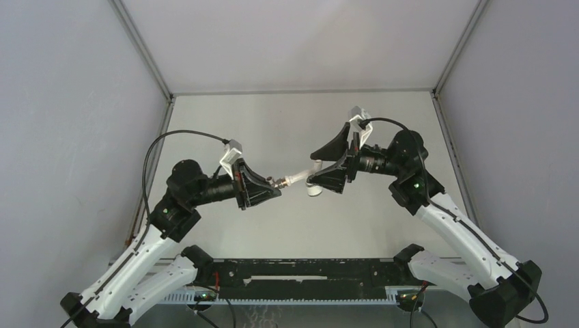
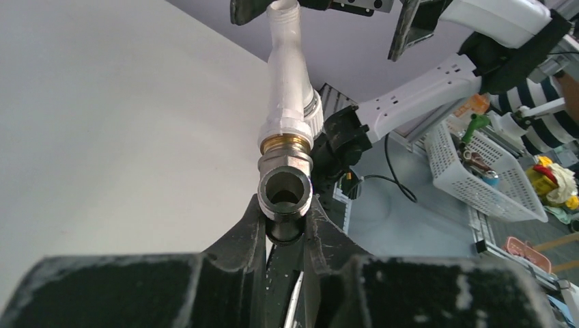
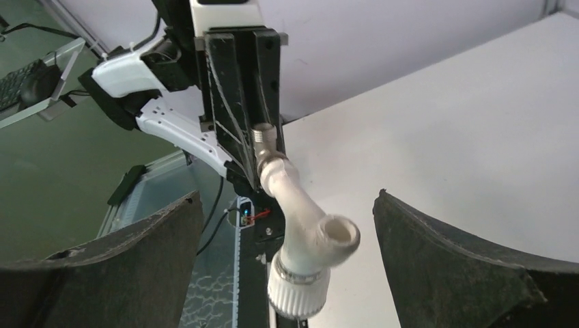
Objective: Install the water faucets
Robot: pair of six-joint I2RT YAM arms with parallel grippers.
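Fingers, left: the left gripper (image 2: 287,222) is clenched on the grey metal fitting (image 2: 285,186), whose open bore faces the wrist camera.
Fingers, right: the right gripper (image 3: 287,198) is spread wide — the white tap piece (image 3: 304,219) sits between its fingers, touching neither as far as we can see.
Table (image 1: 273,123): we see the joined parts held in the air above its middle, between the two arms.
Risk: we judge the joint may be only partly threaded. If the right fingers close off-centre on the angled tap and turn, it could cross-thread or twist the fitting out of the left grip — and the pair would drop.
Basket (image 2: 478,171): a white mesh one off to the side of the rig, holding small mixed items we cannot name.
White tap piece: seated end-on against the fitting's brass collar.
Grey metal fitting: pinched at the very fingertips, so we think the hold is slim.
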